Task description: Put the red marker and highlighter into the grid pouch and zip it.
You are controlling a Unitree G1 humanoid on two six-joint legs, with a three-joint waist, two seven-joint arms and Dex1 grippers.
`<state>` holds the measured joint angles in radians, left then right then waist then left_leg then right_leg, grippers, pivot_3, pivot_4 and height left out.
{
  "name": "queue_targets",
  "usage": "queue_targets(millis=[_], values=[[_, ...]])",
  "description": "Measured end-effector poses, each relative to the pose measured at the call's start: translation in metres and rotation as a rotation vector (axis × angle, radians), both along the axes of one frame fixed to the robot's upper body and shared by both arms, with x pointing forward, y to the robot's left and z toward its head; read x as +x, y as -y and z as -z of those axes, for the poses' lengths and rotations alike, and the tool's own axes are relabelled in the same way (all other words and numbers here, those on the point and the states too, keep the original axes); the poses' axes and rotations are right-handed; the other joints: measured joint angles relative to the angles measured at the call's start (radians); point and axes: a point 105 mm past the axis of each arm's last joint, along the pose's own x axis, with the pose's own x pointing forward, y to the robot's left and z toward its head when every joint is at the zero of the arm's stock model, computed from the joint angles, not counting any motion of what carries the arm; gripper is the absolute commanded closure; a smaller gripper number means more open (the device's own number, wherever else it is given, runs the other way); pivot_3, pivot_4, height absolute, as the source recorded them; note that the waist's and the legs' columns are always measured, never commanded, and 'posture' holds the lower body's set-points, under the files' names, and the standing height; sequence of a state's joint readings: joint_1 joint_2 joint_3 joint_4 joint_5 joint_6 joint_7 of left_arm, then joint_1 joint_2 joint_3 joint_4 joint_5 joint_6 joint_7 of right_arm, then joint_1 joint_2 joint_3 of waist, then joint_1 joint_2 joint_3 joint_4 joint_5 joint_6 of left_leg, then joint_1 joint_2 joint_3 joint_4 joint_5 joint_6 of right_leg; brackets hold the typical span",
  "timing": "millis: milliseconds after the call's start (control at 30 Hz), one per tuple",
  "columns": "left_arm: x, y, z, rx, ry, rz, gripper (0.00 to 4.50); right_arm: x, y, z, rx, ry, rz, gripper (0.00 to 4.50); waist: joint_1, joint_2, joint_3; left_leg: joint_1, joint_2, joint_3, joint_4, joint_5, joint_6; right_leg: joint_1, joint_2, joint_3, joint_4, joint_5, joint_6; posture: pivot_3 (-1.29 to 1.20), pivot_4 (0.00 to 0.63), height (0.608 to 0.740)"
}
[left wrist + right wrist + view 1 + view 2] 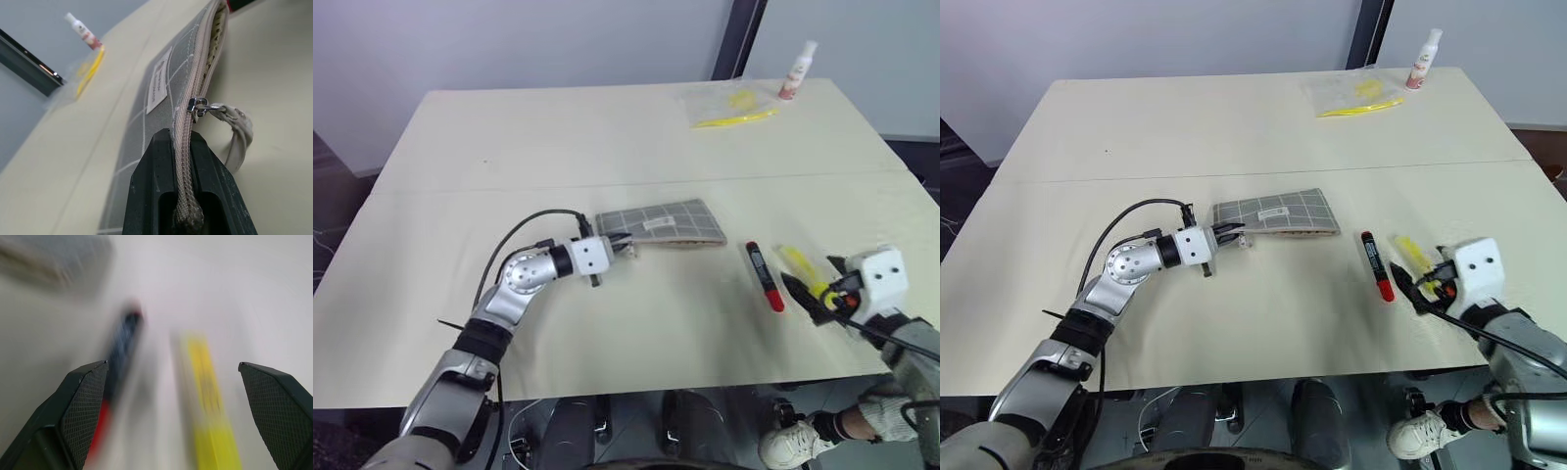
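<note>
The grid pouch (661, 223), grey with white lines and a white label, lies flat mid-table. My left gripper (622, 245) is shut on its left end, the fingers (146, 196) pinching the zipper edge. In the left wrist view the zipper pull (198, 105) sits close to that grip, and the pouch mouth (218, 29) gapes beyond it. To the pouch's right lie the red marker (765, 276) and the yellow highlighter (800, 266), side by side on the table. My right gripper (811, 299) stands open just short of them, its fingers (83, 406) wide, holding nothing.
A clear plastic bag (729, 106) with a yellow stick and a small white bottle (798, 70) sit at the table's far right corner. The table's front edge (705, 387) runs close behind my right gripper. A seam (607, 184) crosses the tabletop.
</note>
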<state>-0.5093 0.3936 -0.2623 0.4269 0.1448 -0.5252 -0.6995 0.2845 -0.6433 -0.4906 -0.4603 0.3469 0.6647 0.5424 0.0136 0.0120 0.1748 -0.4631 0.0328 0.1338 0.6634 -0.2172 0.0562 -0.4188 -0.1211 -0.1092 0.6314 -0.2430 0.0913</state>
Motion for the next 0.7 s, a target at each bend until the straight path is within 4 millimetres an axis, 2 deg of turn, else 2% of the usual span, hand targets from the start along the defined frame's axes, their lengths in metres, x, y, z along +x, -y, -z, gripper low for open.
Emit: queue_targets(millis=[100, 200, 233, 300, 467, 500, 600, 700], values=[[-0.001, 0.001, -0.002, 0.007, -0.001, 0.004, 4.5, -0.006, 0.012, 0.016, 0.049, -0.082, 0.046, 0.07, -0.001, 0.0, 0.0, 0.0, 0.0, 0.0, 0.0, 0.0, 0.0, 0.0, 0.0, 0.0, 0.0, 0.0, 0.0, 0.0, 0.15, 0.74], [-0.002, 0.002, -0.004, 0.007, 0.004, 0.011, 4.5, 0.0, 0.02, 0.018, 0.088, -0.084, 0.084, 0.07, -0.002, 0.0, 0.0, 0.001, 0.0, 0.0, 0.0, 0.0, 0.0, 0.0, 0.0, 0.0, 0.0, 0.0, 0.0, 0.0, 0.15, 0.74], [-0.002, 0.002, -0.004, 0.008, 0.006, 0.012, 4.5, 0.003, 0.023, 0.018, 0.097, -0.08, 0.097, 0.3, -0.002, 0.0, 0.0, 0.001, 0.0, 0.0, 0.0, 0.0, 0.0, -0.001, 0.0, 0.0, 0.0, 0.0, 0.0, 0.0, 0.15, 0.74], [-0.002, 0.002, -0.005, 0.009, 0.003, 0.01, 4.5, 0.009, 0.029, 0.017, 0.124, -0.071, 0.124, 0.87, -0.002, 0.0, 0.0, 0.001, 0.0, 0.0, 0.0, 0.0, -0.001, -0.002, 0.0, 0.0, -0.001, 0.0, 0.0, 0.0, 0.15, 0.74], [-0.004, 0.001, -0.002, 0.01, -0.011, 0.002, 4.5, 0.017, 0.029, 0.016, 0.174, -0.068, 0.127, 3.4, -0.001, 0.0, 0.0, 0.001, 0.0, 0.0, 0.0, 0.0, 0.001, -0.001, -0.001, 0.0, -0.001, 0.0, 0.0, 0.0, 0.15, 0.74], [-0.004, 0.001, -0.002, 0.01, -0.012, 0.002, 4.5, 0.018, 0.029, 0.015, 0.177, -0.074, 0.118, 3.65, -0.001, 0.0, 0.0, 0.0, 0.0, 0.0, 0.0, 0.0, 0.001, 0.0, -0.001, 0.0, -0.001, 0.0, 0.0, 0.0, 0.15, 0.74], [-0.004, -0.002, -0.003, 0.007, -0.026, 0.005, 4.5, 0.019, 0.027, 0.007, 0.144, -0.081, 0.058, 3.63, -0.002, 0.0, 0.0, 0.0, 0.0, 0.001, 0.0, 0.0, 0.001, 0.001, -0.001, 0.0, 0.0, 0.0, 0.0, 0.0, 0.15, 0.74], [-0.004, -0.004, -0.008, -0.006, -0.033, 0.008, 4.5, 0.026, 0.01, -0.018, 0.081, -0.015, -0.088, 3.63, -0.002, 0.0, 0.0, 0.0, 0.0, 0.001, 0.0, 0.0, 0.001, 0.0, 0.0, 0.0, 0.0, 0.0, 0.0, 0.0, 0.15, 0.74]])
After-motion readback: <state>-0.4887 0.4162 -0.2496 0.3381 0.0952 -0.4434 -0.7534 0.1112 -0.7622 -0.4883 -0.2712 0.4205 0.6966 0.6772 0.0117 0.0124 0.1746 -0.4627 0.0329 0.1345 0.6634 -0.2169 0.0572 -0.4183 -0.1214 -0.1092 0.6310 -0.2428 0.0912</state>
